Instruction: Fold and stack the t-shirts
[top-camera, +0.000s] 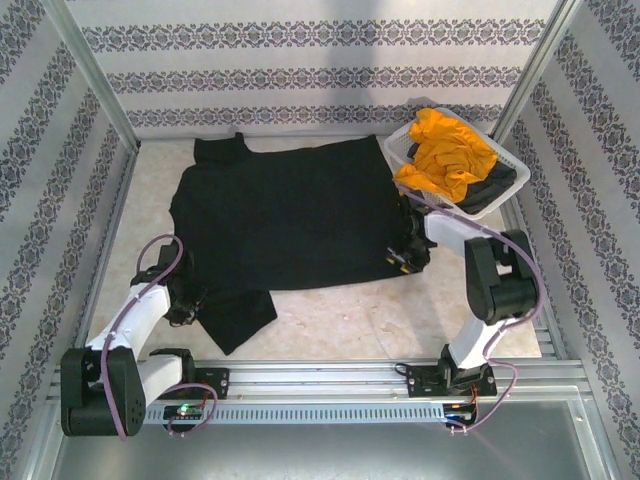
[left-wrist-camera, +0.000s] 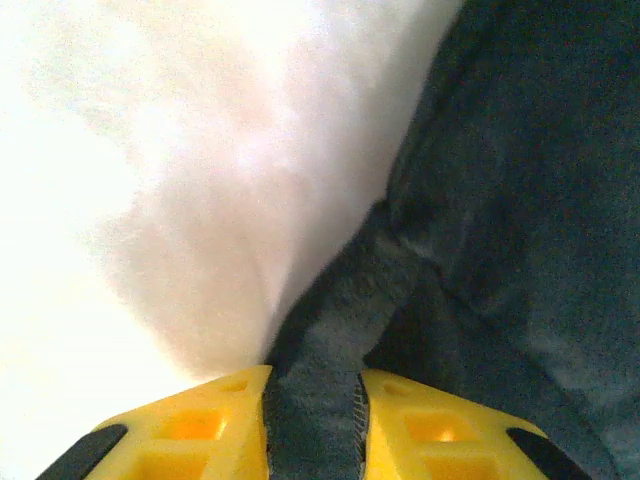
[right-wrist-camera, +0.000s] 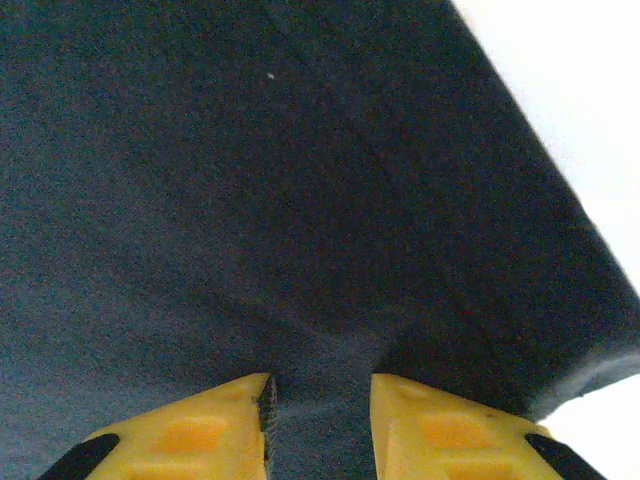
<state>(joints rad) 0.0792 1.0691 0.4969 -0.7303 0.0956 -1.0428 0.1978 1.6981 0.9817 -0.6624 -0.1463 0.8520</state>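
**Both grippers are part open at the black shirt's near edge**

The left gripper and right gripper are each part open over the black t-shirt. It lies flat between and beyond them, long axis running jaw to jaw. Bare pale table lies before the jaws. Beyond the right jaws, a white basket holds the mustard-orange t-shirt near the patterned walls.

No text, label, brand, number or sign can be read. The black t-shirt is seen to be plain cloth with no print. The wall bands at 12 o'clock are made up of ornament only, and no lettering is found in them.
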